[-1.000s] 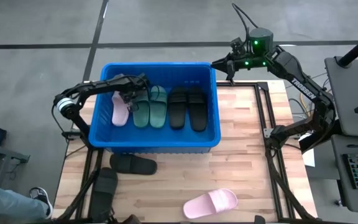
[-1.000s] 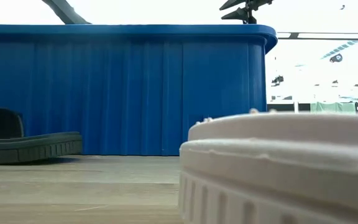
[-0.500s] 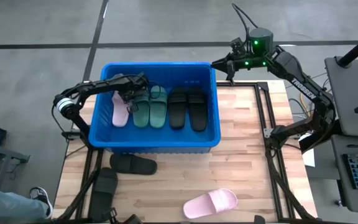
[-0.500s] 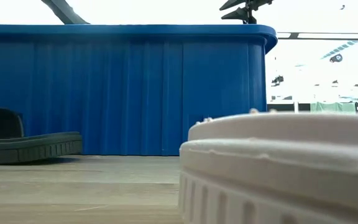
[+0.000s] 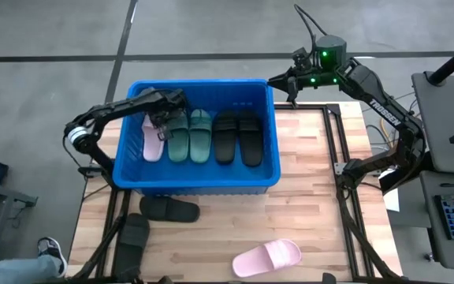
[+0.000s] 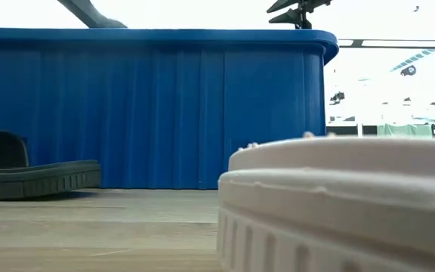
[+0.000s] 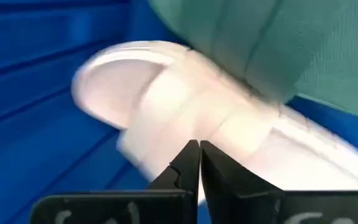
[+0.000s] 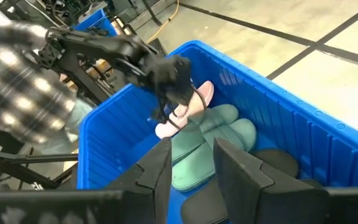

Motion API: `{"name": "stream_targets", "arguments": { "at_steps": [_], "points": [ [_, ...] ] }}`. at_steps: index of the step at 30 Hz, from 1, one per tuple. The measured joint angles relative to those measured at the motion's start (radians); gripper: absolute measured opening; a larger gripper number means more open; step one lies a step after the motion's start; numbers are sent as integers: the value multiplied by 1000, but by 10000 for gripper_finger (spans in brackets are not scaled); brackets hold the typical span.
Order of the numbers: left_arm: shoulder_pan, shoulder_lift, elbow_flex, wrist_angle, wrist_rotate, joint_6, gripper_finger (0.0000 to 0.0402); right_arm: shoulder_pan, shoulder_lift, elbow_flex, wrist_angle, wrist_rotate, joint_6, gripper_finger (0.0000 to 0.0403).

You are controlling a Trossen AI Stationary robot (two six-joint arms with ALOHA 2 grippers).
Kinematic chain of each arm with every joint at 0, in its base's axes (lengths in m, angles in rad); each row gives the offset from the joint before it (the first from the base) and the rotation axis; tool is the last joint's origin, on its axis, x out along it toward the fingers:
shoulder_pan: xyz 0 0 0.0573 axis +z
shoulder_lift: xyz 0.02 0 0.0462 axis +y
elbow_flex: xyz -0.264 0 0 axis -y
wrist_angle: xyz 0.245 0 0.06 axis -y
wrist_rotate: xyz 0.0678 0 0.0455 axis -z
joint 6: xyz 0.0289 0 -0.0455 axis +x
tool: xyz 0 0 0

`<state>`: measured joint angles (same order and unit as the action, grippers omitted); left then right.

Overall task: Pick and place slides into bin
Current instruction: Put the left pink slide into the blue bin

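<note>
The blue bin (image 5: 195, 183) stands at the table's far side. A pale pink slide (image 5: 151, 142), two green slides (image 5: 189, 136) and two black slides (image 5: 238, 136) lie in it side by side. My left gripper (image 5: 162, 128) is inside the bin, shut, with its tips (image 7: 194, 149) just over the pink slide (image 7: 166, 106) and nothing between them. My right gripper (image 5: 277, 81) waits open above the bin's far right corner, looking down into it (image 8: 191, 162). On the table lie two black slides (image 5: 169, 208) (image 5: 132, 241) and one pink slide (image 5: 266, 257).
The bin's tall ribbed wall (image 6: 149, 106) blocks the low view. The pink slide (image 6: 338, 204) lies close in front of that camera, and a black slide (image 6: 36, 177) lies at the bin's foot. A person in a checked sleeve (image 8: 17, 68) stands by the table's near left corner.
My left gripper has risen a little over the pink slide inside the bin, staying shut. The slides have not moved.
</note>
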<state>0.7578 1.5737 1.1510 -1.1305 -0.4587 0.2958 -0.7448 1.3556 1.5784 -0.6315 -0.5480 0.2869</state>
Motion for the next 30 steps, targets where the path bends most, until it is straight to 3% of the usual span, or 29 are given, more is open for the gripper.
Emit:
{"name": "stream_targets", "arguments": {
  "at_steps": [7, 22, 30],
  "points": [
    [7, -28, 35, -36, -15, -5, 0, 0, 0, 0, 1, 0, -8, 107],
    [15, 121, -203, 253, 26, 81, 0, 0, -3, 0, 0, 0, -3, 100],
    [-7, 137, -182, 258, 0, 83, 0, 0, -7, 0, -1, 0, -7, 98]
  ]
}}
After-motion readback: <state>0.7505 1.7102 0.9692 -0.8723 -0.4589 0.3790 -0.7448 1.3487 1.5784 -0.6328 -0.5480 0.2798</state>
